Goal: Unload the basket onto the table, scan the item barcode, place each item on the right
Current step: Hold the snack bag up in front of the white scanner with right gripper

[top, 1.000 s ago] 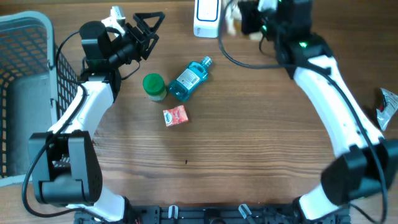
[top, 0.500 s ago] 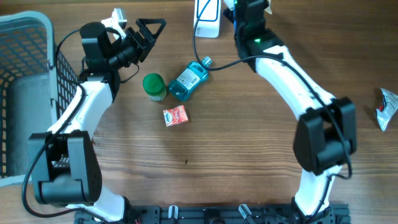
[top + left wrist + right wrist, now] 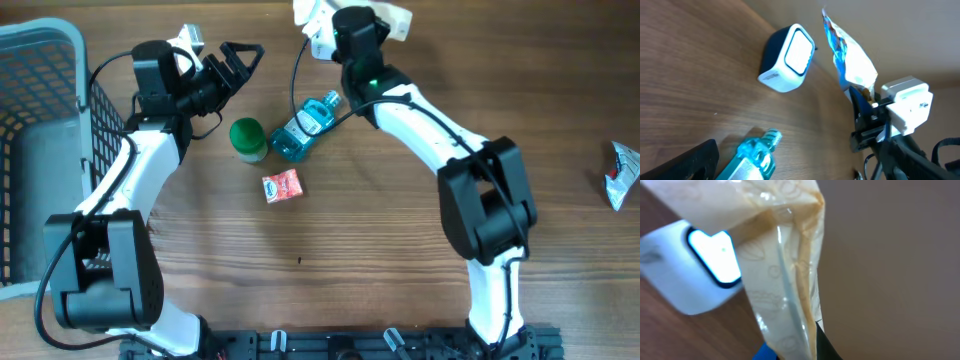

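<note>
- Pinching the plastic packet (image 3: 850, 55) in the right tool (image 3: 860, 102), upright beside the barcode scanner (image 3: 787, 57) at the bench's far edge, likely presenting its code.
- Standing aside with the left tool (image 3: 245, 62) wide, empty.

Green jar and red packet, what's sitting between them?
Nothing. The overhead view shows only bare table between the green jar and the red packet.

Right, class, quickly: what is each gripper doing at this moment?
Left gripper: open, holding nothing.
Right gripper: shut on the snack packet.
</note>
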### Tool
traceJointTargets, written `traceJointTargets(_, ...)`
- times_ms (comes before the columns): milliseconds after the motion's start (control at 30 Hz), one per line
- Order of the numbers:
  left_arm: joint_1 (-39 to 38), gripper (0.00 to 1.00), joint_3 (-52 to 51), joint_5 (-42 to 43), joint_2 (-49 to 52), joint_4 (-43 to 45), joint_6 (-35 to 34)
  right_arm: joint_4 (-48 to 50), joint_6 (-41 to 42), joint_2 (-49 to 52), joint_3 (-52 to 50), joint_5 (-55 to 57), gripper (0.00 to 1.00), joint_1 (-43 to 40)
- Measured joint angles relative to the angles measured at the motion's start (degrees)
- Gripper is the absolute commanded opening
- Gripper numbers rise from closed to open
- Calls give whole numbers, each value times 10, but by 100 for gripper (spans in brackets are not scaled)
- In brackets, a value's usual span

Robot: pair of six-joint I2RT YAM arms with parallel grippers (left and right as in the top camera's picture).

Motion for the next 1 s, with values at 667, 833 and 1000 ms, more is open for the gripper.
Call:
traceJointTargets(667, 2, 100, 1, -47, 0, -81, 52, -21, -27, 24, 0, 0, 5, -3)
traceJointTargets(833, 2, 100, 1, -50, 0, -95, 54, -21, -29, 24, 0, 0, 5, -8)
traceJointTargets(1000, 2, 100, 1, -58, 0, -102, 55, -20, -42, 24, 0, -3, 5, -17)
